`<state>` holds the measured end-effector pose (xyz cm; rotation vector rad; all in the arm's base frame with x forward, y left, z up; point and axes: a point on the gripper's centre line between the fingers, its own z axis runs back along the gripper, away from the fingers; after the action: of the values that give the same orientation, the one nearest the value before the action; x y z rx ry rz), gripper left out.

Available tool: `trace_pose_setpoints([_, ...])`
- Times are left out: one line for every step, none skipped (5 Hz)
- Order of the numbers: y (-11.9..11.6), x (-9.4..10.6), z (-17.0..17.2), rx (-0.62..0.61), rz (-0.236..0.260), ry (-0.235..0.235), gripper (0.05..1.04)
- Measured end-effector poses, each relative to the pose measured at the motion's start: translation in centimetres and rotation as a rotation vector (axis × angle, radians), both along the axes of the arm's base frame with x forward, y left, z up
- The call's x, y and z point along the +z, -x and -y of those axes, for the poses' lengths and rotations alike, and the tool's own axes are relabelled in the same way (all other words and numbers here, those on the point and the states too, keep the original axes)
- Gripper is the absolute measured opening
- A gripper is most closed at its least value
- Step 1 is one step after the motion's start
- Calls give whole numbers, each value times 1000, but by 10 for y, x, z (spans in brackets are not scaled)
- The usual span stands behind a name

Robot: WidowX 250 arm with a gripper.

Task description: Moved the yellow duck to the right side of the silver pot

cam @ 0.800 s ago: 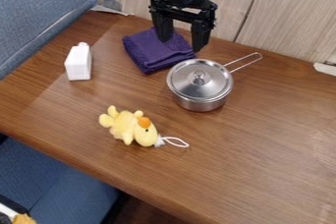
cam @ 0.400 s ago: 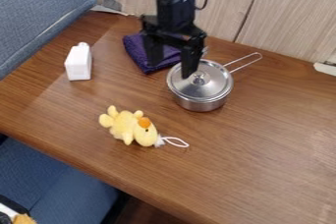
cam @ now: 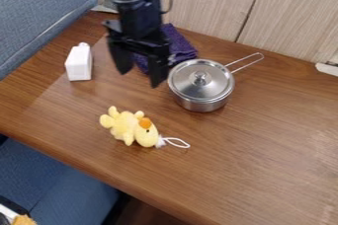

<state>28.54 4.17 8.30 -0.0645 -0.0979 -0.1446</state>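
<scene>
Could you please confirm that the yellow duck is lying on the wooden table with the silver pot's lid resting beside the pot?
Not quite: the lid is on top of the silver pot, not beside it, as the camera view shows. The yellow duck is indeed lying on the wooden table.

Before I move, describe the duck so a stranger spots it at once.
On the brown table, nearer the front edge than the lidded pot, lies the duck. It's the table's only yellow thing, plush, with an orange bill and white cord loop.
</scene>
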Motion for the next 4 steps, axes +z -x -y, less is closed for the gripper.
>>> trace_pose_setpoints([9, -16, -7, -20, 13, -31, 1001])
trace_pose_setpoints([11, -44, -10, -48, 9, -53, 1001])
trace_pose_setpoints([7, -68, -10, -78, 1, -46, 1001])
trace_pose_setpoints([5, -82, -6, -122, -14, -43, 1001])
